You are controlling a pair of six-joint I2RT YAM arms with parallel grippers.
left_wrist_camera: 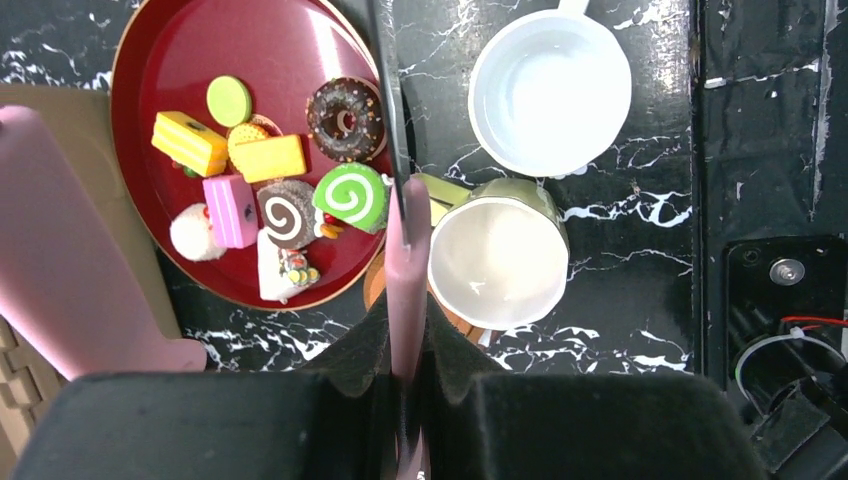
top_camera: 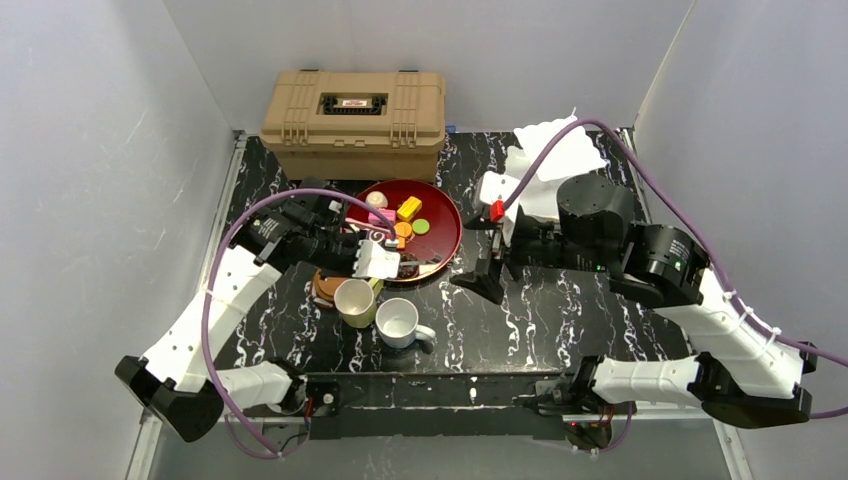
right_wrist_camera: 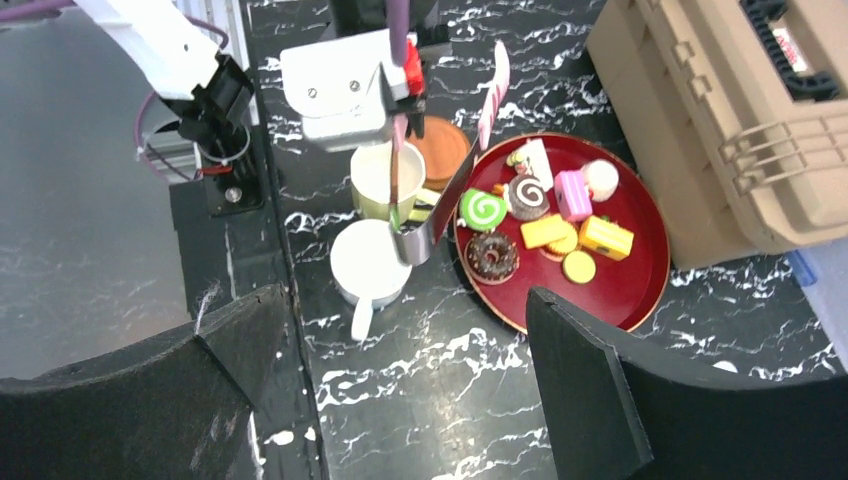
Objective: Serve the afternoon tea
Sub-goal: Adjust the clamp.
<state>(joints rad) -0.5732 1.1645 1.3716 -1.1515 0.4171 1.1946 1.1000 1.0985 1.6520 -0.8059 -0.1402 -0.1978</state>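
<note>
A dark red round tray [top_camera: 447,232] holds several toy pastries, among them a chocolate donut [left_wrist_camera: 345,118], a green swirl roll [left_wrist_camera: 352,195] and a pink cake slice [left_wrist_camera: 230,210]. In front of it stand a pale yellow mug [top_camera: 355,302] beside a brown coaster [left_wrist_camera: 375,285] and a white mug [top_camera: 400,322]. My left gripper [left_wrist_camera: 407,310] is shut on one pink-handled arm of the metal tongs [left_wrist_camera: 407,250], whose joined, bent end reaches over the tray's near edge. My right gripper [top_camera: 482,274] hangs open and holds nothing, right of the tray.
A tan ribbed toolbox [top_camera: 353,110] stands at the back, just behind the tray. White crumpled material [top_camera: 555,150] lies at the back right. Grey walls close in the black marbled table [top_camera: 560,320] on three sides.
</note>
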